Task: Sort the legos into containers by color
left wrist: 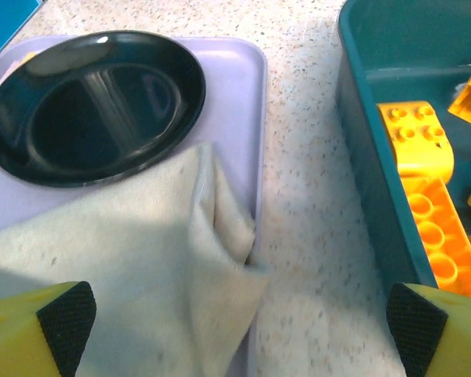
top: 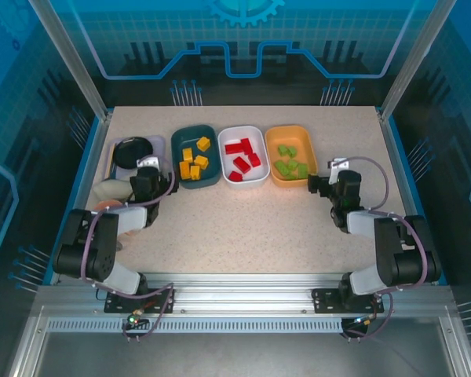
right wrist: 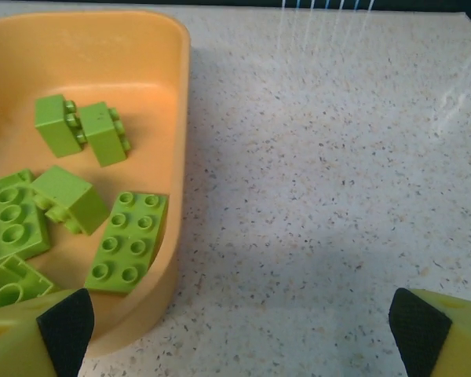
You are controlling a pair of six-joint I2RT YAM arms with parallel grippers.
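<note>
Sitting in a row on the table (top: 259, 224), the white tray (top: 243, 129) holds the red legos (top: 242, 163), the dark teal tray (top: 190, 135) just left of it the yellow legos (top: 192, 165), the orange tray (top: 300, 133) just right of it the green legos (top: 290, 166), while the left gripper (left wrist: 239, 326) and right gripper (right wrist: 239, 326) hang farther out to either side of the white tray, both wide and empty.

A black dish (left wrist: 94, 106) sits at the far end of a pale lilac tray (left wrist: 239, 94) on the left side of the speckled table (left wrist: 314, 196). A cream cloth (left wrist: 141, 259) lies crumpled over the tray's near end, reaching the dish's near rim and bulging past the tray's edge. Blue patterned panels (top: 243, 39) wall the table, and an aluminium rail (top: 243, 302) runs along its near edge.
</note>
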